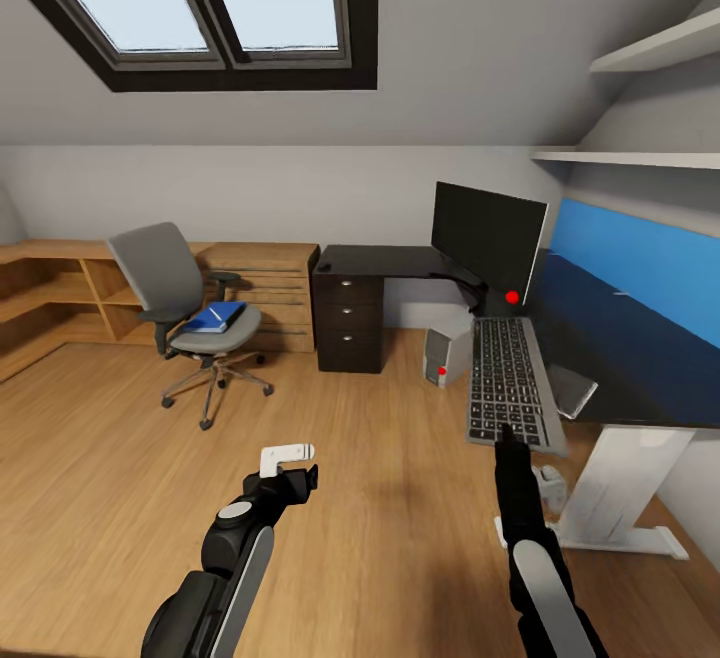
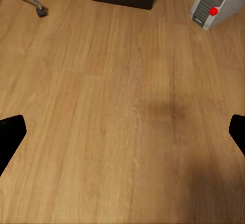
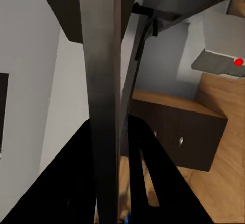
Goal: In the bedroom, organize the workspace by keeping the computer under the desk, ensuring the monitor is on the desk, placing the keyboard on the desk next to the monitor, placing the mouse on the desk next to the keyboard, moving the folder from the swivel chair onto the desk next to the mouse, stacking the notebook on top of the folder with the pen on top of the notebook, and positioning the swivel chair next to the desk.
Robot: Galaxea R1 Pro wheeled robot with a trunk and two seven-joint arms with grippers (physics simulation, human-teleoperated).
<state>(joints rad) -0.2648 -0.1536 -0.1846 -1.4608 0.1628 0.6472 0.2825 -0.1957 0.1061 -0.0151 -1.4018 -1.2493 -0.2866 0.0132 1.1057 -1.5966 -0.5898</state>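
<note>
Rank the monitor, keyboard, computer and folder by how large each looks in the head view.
1. monitor
2. keyboard, though it lies nearer the camera, so this order is unsure
3. computer
4. folder, a similar size, farther off

Right pincer (image 1: pixel 507 435) clamps keyboard (image 1: pixel 508 381) beside desk (image 1: pixel 610 338).

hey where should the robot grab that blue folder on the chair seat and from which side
Best guess: take the folder by the edge toward the seat's open front, coming in low from the front of the swivel chair. It lies flat on the cushion, the backrest blocks the rear and armrests flank the sides. The open left gripper is free; the right gripper holds the keyboard.
</note>
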